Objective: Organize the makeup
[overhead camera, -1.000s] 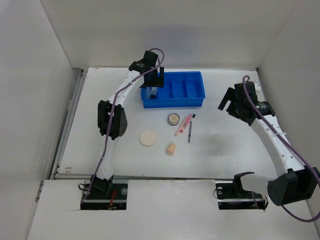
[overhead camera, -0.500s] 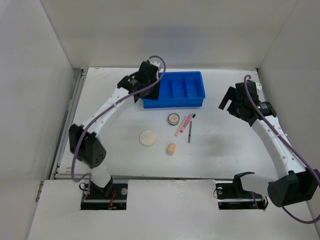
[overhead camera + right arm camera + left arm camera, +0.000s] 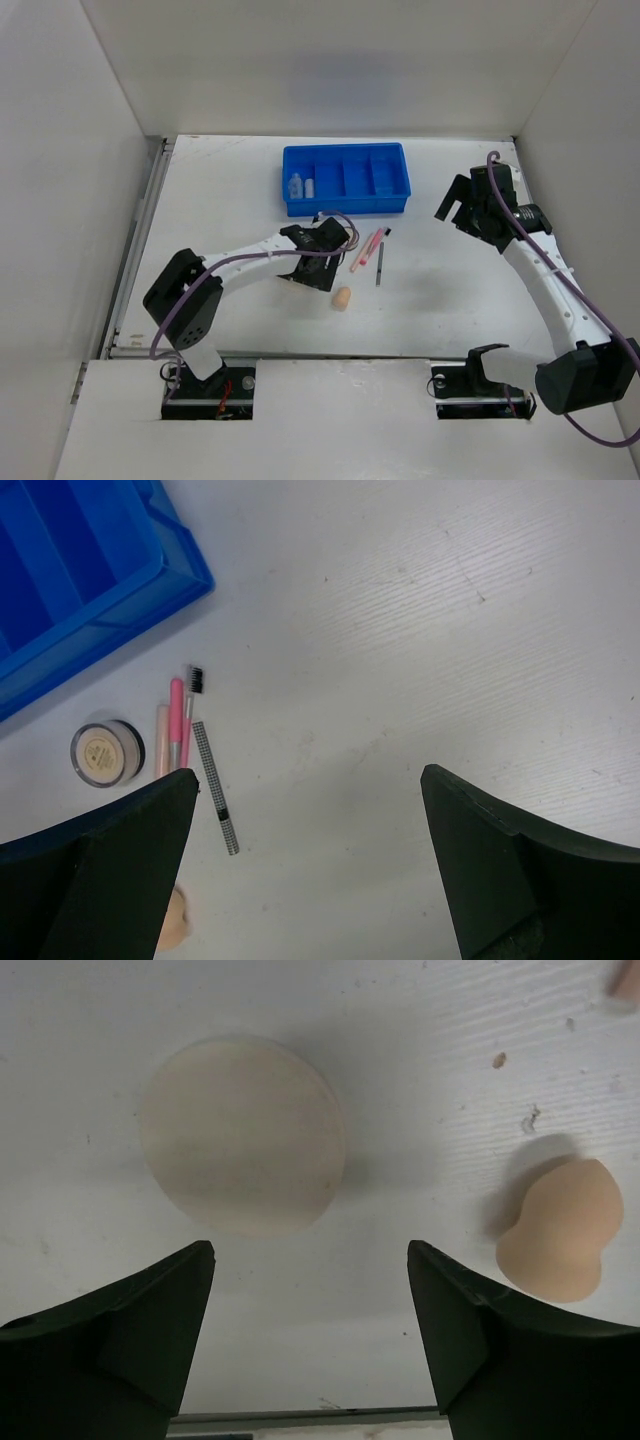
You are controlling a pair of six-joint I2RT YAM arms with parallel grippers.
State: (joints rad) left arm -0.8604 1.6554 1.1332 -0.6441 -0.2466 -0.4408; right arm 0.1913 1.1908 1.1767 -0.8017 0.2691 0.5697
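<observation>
1. Left gripper [image 3: 308,1255] hangs wide open and empty over the round puff [image 3: 240,1135], with the beige sponge [image 3: 560,1230] to its right
2. Clear bottle [image 3: 295,186] stands in the blue tray's [image 3: 345,207] leftmost compartment
3. Compact [image 3: 107,752], its label too small to read, lies beside the pink pencil [image 3: 177,725] and dark pencil [image 3: 215,785]
4. Right gripper [image 3: 308,775] is spread wide, holding nothing

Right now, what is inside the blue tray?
The blue tray holds a clear bottle and a small tube in its leftmost compartment. Other compartments look empty; its near wall hides some floor.
</observation>
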